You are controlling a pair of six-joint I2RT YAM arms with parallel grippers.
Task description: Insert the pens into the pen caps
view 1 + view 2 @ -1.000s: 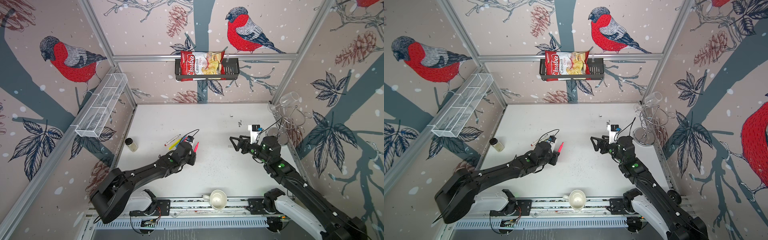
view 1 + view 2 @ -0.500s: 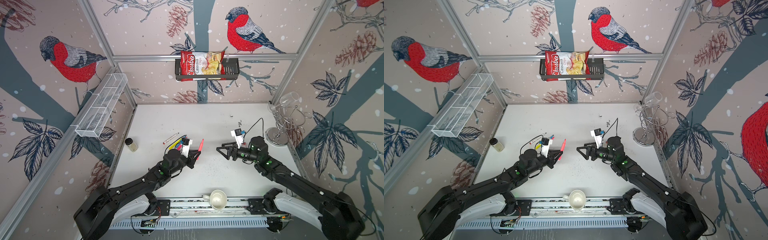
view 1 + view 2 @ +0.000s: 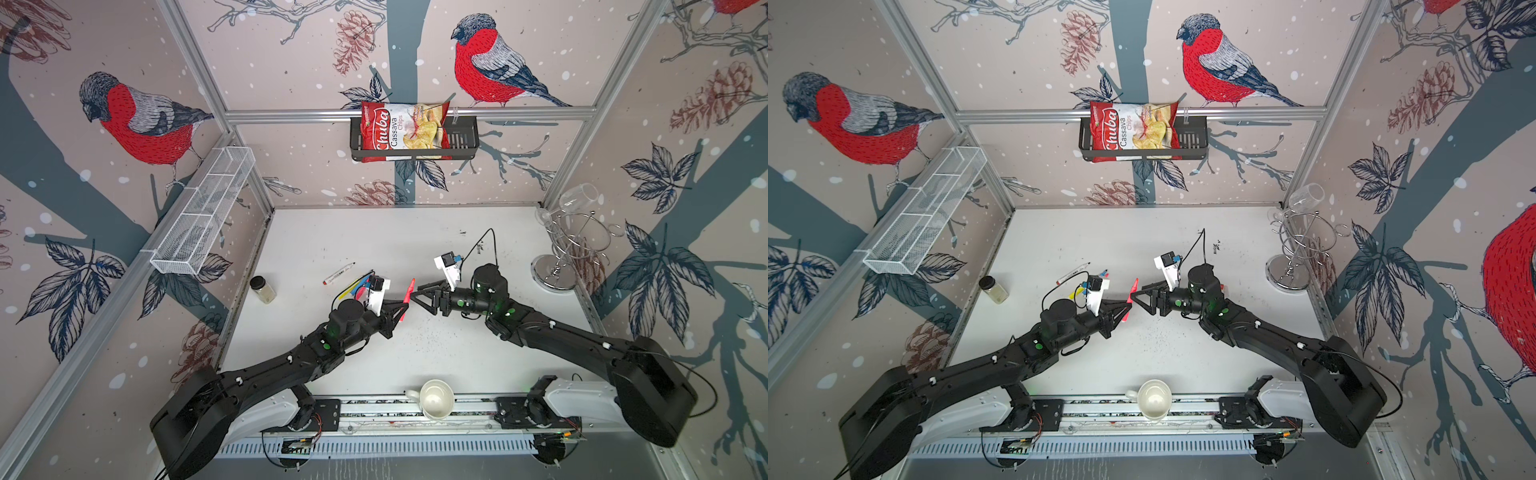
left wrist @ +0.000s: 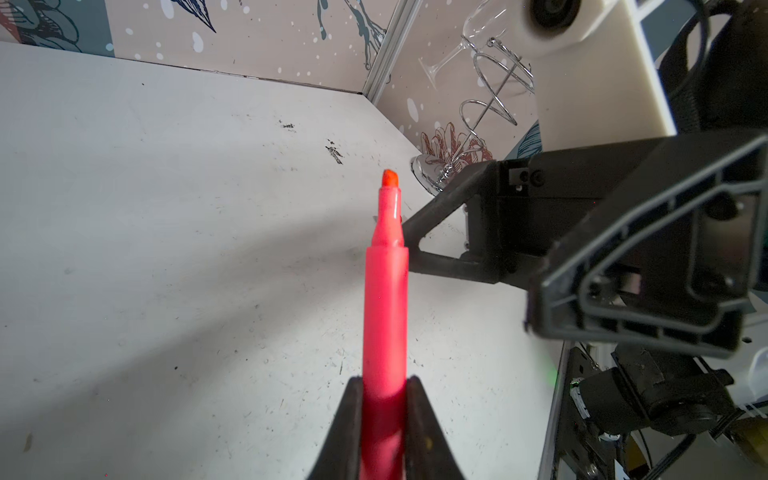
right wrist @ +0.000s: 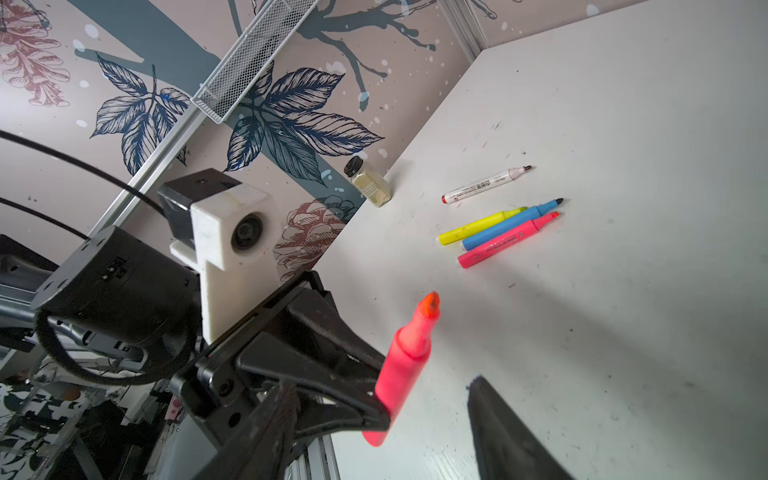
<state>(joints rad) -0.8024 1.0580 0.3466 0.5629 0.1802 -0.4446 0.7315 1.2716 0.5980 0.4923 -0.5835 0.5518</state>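
Left gripper (image 4: 384, 388) is pinching a red pen (image 4: 384, 291) above the table (image 3: 374, 249), just beside the right gripper (image 3: 416, 292), whose fingers are standing spread. Bag (image 3: 403, 131) is showing "Chuba Cassava Chips".

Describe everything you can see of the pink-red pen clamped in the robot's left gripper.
The pink-red pen is a slim, glossy plastic marker, uncapped: straight barrel, narrower neck, orange-red chisel tip. The left gripper is shut on its lower barrel, holding it above the white table. Its tipped end sits just in front of the open fingers of the right gripper; whether they touch it is unclear.
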